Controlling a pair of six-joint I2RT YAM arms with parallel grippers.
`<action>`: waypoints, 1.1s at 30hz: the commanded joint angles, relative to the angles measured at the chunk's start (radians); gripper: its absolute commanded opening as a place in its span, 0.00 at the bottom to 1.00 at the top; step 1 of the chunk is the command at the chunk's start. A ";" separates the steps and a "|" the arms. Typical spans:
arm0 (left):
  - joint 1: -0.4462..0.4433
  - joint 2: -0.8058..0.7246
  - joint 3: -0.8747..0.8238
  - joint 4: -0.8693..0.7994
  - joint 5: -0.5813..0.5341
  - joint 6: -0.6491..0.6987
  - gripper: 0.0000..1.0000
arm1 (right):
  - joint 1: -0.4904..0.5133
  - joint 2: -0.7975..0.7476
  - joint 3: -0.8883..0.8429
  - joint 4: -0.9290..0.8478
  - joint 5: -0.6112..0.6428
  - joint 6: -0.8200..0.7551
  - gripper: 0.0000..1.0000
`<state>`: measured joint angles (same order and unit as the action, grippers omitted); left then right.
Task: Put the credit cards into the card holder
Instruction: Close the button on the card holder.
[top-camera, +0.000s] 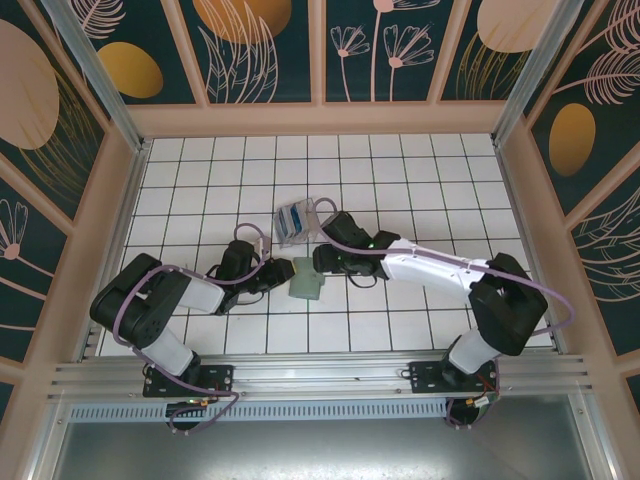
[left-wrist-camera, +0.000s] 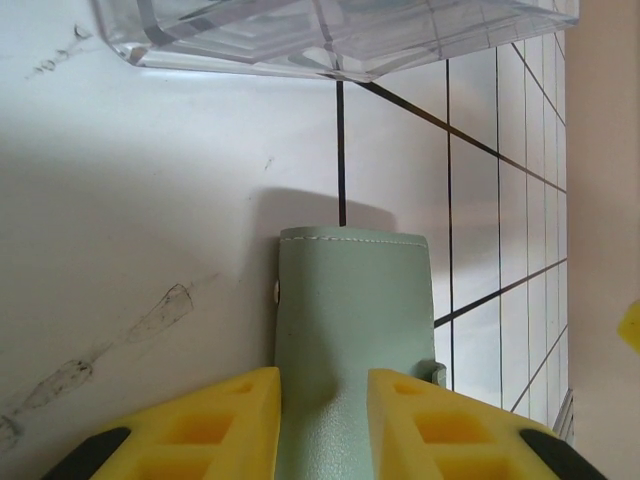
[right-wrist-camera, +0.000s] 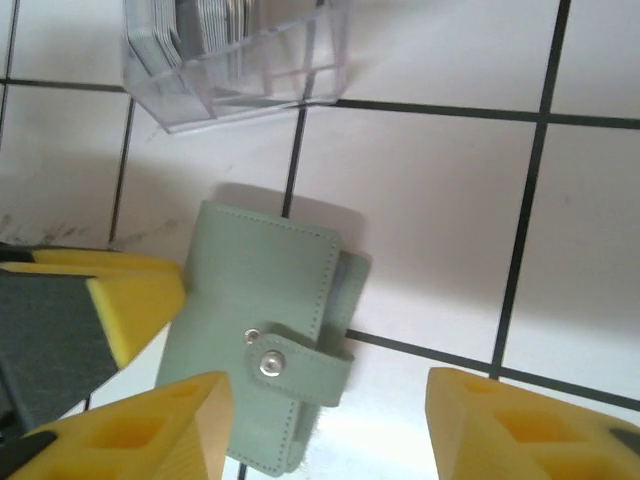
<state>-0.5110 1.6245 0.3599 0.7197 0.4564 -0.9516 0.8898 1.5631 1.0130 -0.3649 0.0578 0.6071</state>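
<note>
Card holder (right-wrist-camera: 265, 300) closed but unsnapped, near clear box (right-wrist-camera: 235, 60) | left gripper (left-wrist-camera: 325, 385) pinching its end | right gripper (right-wrist-camera: 325, 400) spread over it

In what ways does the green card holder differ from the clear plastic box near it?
The card holder is opaque sage green; the clear box is transparent, with cards visible inside. The card holder lies flat, its strap unsnapped; the clear box stands taller on rigid walls. Both rest on the tiled table.
</note>
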 joint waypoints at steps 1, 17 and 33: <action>-0.034 0.049 -0.018 -0.173 0.067 0.017 0.30 | 0.050 0.053 0.047 -0.100 -0.047 0.009 0.51; -0.035 0.055 -0.033 -0.152 0.067 0.020 0.29 | 0.095 0.263 0.181 -0.127 0.043 -0.062 0.40; -0.035 0.059 -0.041 -0.138 0.067 0.012 0.28 | 0.102 0.271 0.184 -0.146 0.087 -0.055 0.25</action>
<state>-0.5110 1.6325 0.3588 0.7269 0.4641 -0.9333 0.9836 1.8450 1.1900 -0.4789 0.1165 0.5529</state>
